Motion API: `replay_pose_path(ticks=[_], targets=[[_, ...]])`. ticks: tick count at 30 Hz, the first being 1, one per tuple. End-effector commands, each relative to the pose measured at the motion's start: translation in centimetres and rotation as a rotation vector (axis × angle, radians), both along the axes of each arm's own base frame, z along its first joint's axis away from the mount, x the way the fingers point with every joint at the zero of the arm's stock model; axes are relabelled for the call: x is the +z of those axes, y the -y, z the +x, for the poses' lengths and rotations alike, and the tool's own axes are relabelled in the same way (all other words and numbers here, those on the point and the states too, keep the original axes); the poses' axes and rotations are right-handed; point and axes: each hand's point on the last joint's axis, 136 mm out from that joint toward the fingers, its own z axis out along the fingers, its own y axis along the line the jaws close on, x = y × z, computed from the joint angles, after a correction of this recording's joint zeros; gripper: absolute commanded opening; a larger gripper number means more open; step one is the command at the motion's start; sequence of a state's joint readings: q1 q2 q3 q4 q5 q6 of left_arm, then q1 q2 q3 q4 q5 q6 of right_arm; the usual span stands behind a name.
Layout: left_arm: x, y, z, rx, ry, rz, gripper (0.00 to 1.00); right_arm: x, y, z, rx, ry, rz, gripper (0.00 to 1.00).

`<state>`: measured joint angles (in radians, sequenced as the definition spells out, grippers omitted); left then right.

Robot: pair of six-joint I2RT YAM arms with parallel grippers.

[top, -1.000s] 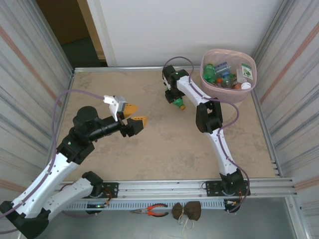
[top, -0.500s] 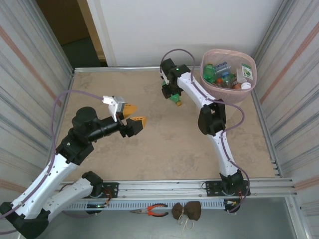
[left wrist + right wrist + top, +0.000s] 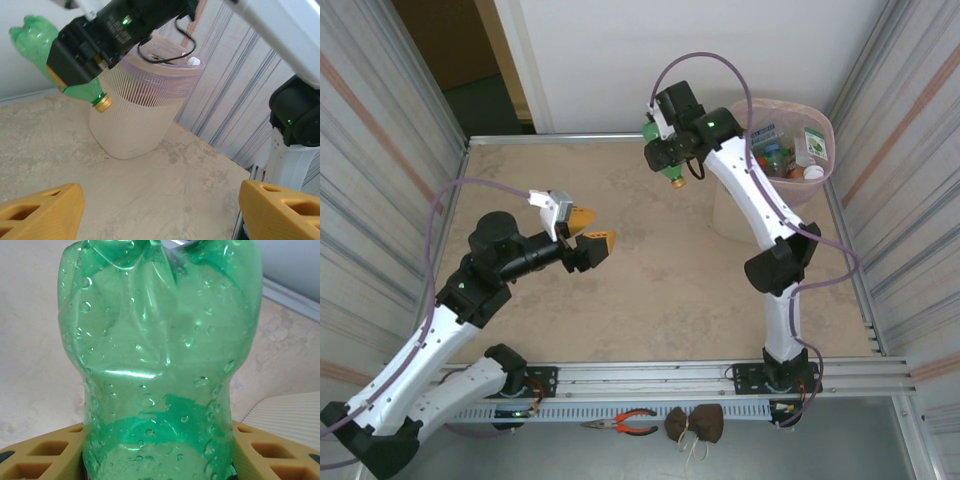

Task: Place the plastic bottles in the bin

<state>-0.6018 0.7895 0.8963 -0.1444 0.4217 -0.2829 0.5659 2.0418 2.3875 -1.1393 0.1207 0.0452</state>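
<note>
Right now my right gripper [image 3: 667,163] is clamped on a green bottle [image 3: 160,360]. In my right wrist view the two yellow fingers [image 3: 45,455] press its sides low down, and its dented base stands up ahead of them. From above, the bottle hangs in the air over the far part of the table [image 3: 620,300], tilted, with its gold cap [image 3: 680,183] pointing down and toward me. It touches nothing but my fingers.

The bin [image 3: 132,125] stands in the far right corner, close to the ribbed side wall [image 3: 910,200] and the table's far edge. My bottle is to the left of its rim, not over the opening, and my right forearm crosses the left part of the rim. Inside the bin lie other bottles [image 3: 780,158], heaped together. From my left wrist, the cap shows in front of the bin's upper wall, just under the pale band below the rim. Whether there is a gap between cap and bin I cannot tell from that angle.

Behind the bottle the white back wall [image 3: 720,60] is near, so room is tight on that side. Toward me and to the left the table lies bare and wide.

My left gripper [image 3: 592,226] hovers over the left middle of the table, its jaws apart and holding nothing, well apart from both bottle and bin.
</note>
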Motion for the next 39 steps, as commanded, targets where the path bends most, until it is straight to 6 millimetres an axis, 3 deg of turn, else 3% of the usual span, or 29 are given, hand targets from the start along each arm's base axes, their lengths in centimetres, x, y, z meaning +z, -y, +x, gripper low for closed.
replay_pose_path(ticks=[1,12,20,29,35,39], targets=[[0.5,0.1,0.4,0.003,0.013,-0.027,0.81,3.7,0.5,-2.5,0.006,0.029,0.07,0.54],[0.6,0.6,0.8,-0.006,0.009,-0.027,0.81,12.3,4.3,-5.7,-0.018,0.181,0.222,0.54],[0.7,0.9,1.1,-0.012,0.007,-0.03,0.81,15.2,9.2,-6.5,-0.097,0.23,0.283,0.54],[1.0,1.1,1.3,-0.023,0.011,-0.034,0.81,15.5,15.9,-5.7,-0.24,0.229,0.346,0.54],[1.1,1.2,1.3,-0.026,0.012,-0.034,0.81,13.9,20.2,-3.9,-0.349,0.192,0.383,0.53],[1.1,1.3,1.4,-0.026,0.011,-0.033,0.81,12.2,21.9,-2.8,-0.4,0.142,0.407,0.53]])
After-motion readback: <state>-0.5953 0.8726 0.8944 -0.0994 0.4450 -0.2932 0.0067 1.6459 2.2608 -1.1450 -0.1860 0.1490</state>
